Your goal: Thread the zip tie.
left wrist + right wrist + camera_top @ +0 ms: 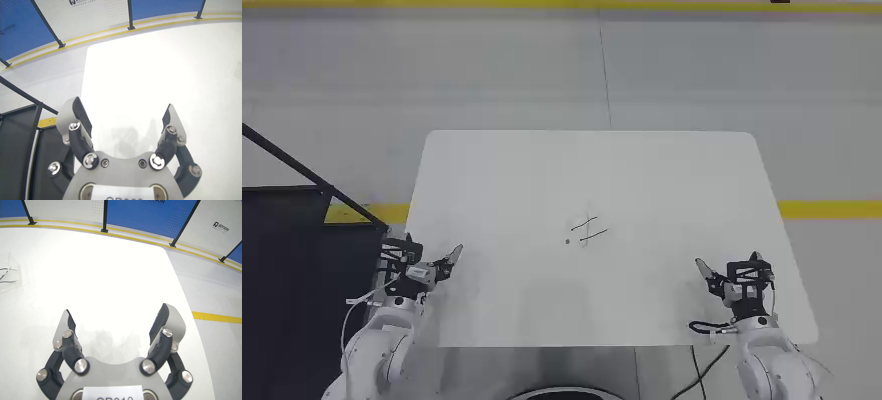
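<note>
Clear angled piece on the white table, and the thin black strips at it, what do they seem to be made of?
The clear angled piece looks like glossy transparent plastic, perhaps acrylic: the white table shows through it and its edges glint. The thin black strips look like flexible plastic, lying slightly curved.

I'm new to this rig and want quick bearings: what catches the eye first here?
The thin black zip tie lying near the middle of the white table stands out most. The left gripper and right gripper hang open and empty by the table's near corners, well apart from it.
</note>
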{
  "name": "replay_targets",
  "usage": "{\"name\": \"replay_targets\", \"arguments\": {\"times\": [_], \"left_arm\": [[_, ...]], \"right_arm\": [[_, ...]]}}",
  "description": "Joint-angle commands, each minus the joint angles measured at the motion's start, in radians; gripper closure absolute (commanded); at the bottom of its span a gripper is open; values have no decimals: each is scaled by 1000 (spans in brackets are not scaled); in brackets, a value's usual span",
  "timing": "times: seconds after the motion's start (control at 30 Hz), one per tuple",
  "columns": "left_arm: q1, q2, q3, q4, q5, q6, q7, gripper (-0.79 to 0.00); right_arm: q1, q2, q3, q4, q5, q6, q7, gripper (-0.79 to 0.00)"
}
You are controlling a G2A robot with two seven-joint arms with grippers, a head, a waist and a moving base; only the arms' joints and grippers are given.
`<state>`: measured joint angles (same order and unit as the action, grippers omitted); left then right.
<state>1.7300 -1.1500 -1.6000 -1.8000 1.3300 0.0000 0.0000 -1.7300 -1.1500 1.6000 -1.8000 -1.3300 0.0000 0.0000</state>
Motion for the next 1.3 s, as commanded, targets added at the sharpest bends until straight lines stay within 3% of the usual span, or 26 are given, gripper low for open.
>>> {"name": "replay_targets", "arguments": {"times": [0.0, 0.27, 0.63, 0.97, 1.27], "left_arm": [[0, 0, 0, 0, 0, 0, 0, -785], [0, 0, 1, -15, -14, -29, -38, -785], [-23, 4, 9, -195, -219, -184, -423, -785], [-130, 4, 111, -286, -370, -187, -781, -785], [-130, 4, 111, -286, -370, -187, -781, -785]], "right_arm": [[0, 0, 0, 0, 0, 0, 0, -784], [0, 0, 0, 0, 0, 0, 0, -785], [0, 0, 0, 0, 0, 0, 0, -785], [0, 0, 0, 0, 0, 0, 0, -785], [0, 0, 0, 0, 0, 0, 0, -785]]}}
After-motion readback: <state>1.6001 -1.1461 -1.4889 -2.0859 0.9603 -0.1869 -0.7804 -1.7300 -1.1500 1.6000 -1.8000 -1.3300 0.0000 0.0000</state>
